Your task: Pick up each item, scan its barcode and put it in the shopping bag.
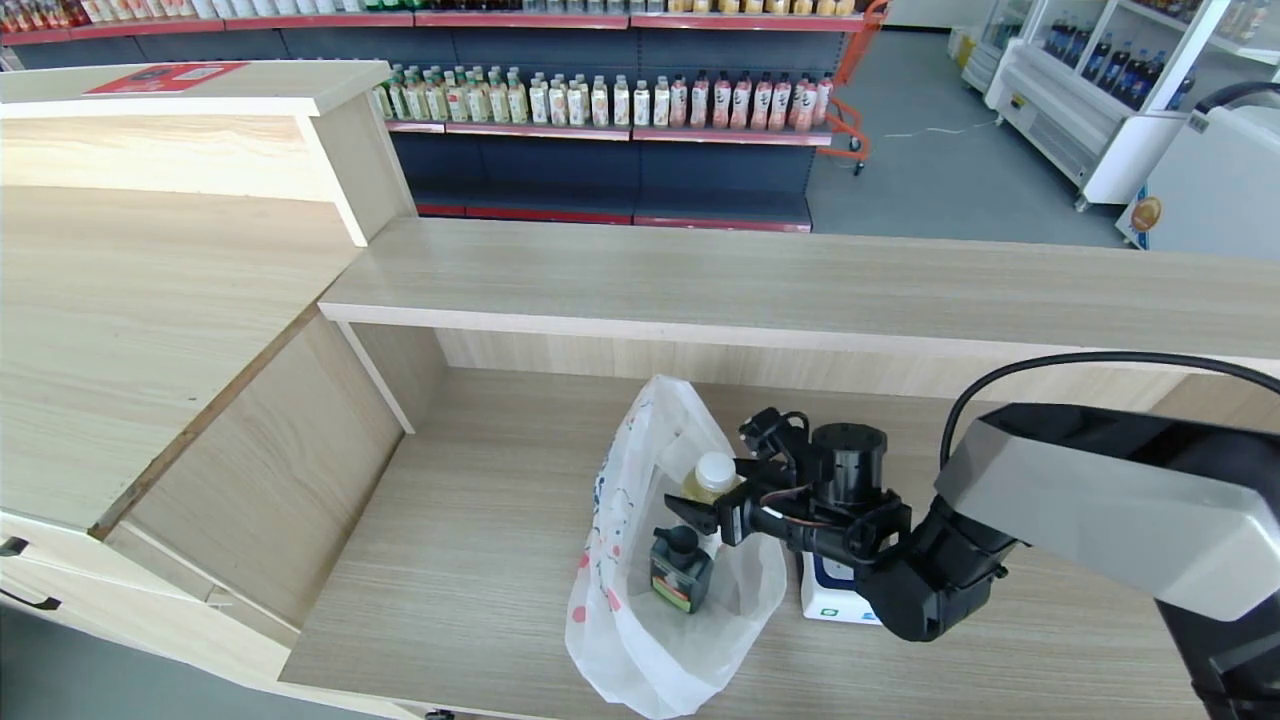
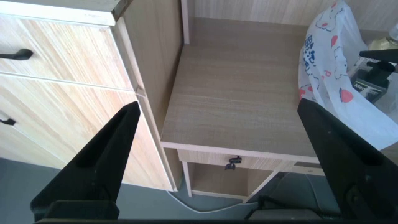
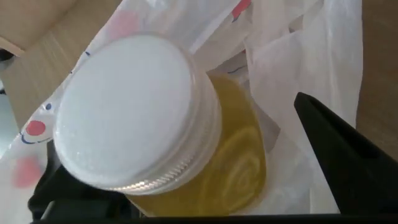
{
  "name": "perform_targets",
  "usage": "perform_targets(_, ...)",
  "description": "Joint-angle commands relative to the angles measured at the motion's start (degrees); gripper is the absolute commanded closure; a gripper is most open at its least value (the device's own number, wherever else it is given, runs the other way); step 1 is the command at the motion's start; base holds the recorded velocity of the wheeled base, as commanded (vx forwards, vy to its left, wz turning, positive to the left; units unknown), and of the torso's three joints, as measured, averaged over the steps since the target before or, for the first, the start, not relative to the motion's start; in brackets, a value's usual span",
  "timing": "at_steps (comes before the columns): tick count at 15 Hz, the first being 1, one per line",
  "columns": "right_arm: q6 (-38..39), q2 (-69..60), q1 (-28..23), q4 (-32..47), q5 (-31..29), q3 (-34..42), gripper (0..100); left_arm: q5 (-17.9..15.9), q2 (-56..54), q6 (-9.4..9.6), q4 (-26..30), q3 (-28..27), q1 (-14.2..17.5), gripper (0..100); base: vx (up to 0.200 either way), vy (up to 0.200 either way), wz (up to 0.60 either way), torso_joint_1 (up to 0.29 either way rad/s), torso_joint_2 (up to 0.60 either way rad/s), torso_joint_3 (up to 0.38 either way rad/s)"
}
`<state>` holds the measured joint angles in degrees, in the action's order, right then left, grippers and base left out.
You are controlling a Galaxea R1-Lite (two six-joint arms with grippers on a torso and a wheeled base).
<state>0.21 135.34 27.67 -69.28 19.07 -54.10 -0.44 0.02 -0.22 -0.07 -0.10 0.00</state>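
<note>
Right gripper (image 1: 715,488): reached in from the counter's right side to the mouth of the shopping bag (image 1: 640,640); its fingers (image 3: 348,168) stood wide apart on either side of the yellow bottle (image 1: 710,480)
Right grip: one finger was clear of the bottle, with a strip of bag showing between them; the other ran under the white cap (image 3: 127,134), and I could not tell whether it touched
Left gripper (image 2: 217,104): hung out beyond the near edge of the counter (image 1: 450,560), toward its left corner; fingers (image 2: 99,168) were spread fully, nothing held and nothing touched
Yellow bottle: upright in the bag's open top, at the side toward the counter's back edge; clear body with pale yellow liquid, ribbed neck and a broad white screw cap
Dark bottle (image 1: 680,572): stood inside the bag, just on the near-edge side of the yellow bottle; black pump-like top, label with green and red
Shopping bag: thin white plastic with red and blue prints, standing open about midway along the counter, close to its near edge
White device (image 1: 830,595): sat on the counter just to the right of the bag, under the right arm
</note>
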Motion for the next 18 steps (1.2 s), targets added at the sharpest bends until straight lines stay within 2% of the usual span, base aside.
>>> perform_targets(1, 10.69, -12.91, -0.87, 7.58, -0.08, 3.56, 0, 0.00, -0.02, -0.04, -0.01, 0.01, 0.00, 0, 0.000, 0.000, 0.00, 0.000, 0.00, 0.000)
perform_targets(5, 16.49, -34.79, -6.23, 24.54, 0.27, 14.90, 0, 0.00, -0.02, -0.04, -0.01, 0.01, 0.00, 0, 0.000, 0.000, 0.00, 0.000, 0.00, 0.000)
perform_targets(7, 16.14, -44.90, -10.01, 27.18, -0.26, 20.88, 0, 0.00, -0.02, -0.04, -0.01, 0.01, 0.00, 0, 0.000, 0.000, 0.00, 0.000, 0.00, 0.000)
perform_targets(9, 11.13, -52.99, -15.37, 27.97, -0.43, 26.42, 0, 0.00, -0.02, -0.04, -0.01, 0.01, 0.00, 0, 0.000, 0.000, 0.00, 0.000, 0.00, 0.000)
perform_targets(11, 7.00, -63.62, -20.11, 35.27, -0.87, 32.13, 0, 0.00, -0.02, -0.04, -0.01, 0.01, 0.00, 0, 0.000, 0.000, 0.00, 0.000, 0.00, 0.000)
perform_targets(13, 5.33, -74.08, -20.99, 42.82, -7.64, 37.49, 0, 0.00, -0.02, -0.04, -0.01, 0.01, 0.00, 0, 0.000, 0.000, 0.00, 0.000, 0.00, 0.000)
perform_targets(14, 5.33, -74.08, -20.99, 42.82, -7.64, 37.49, 0, 0.00, -0.02, -0.04, -0.01, 0.01, 0.00, 0, 0.000, 0.000, 0.00, 0.000, 0.00, 0.000)
perform_targets(15, 5.24, -90.96, -21.34, 48.27, -16.08, 46.02, 0, 0.00, -0.02, -0.04, -0.01, 0.01, 0.00, 0, 0.000, 0.000, 0.00, 0.000, 0.00, 0.000)
perform_targets(17, 4.10, -106.60, -23.81, 50.91, -16.43, 53.66, 0, 0.00, -0.02, -0.04, -0.01, 0.01, 0.00, 0, 0.000, 0.000, 0.00, 0.000, 0.00, 0.000)
perform_targets(18, 2.96, -114.25, -26.09, 53.99, -16.08, 54.10, 0, 0.00, -0.02, -0.04, -0.01, 0.01, 0.00, 0, 0.000, 0.000, 0.00, 0.000, 0.00, 0.000)
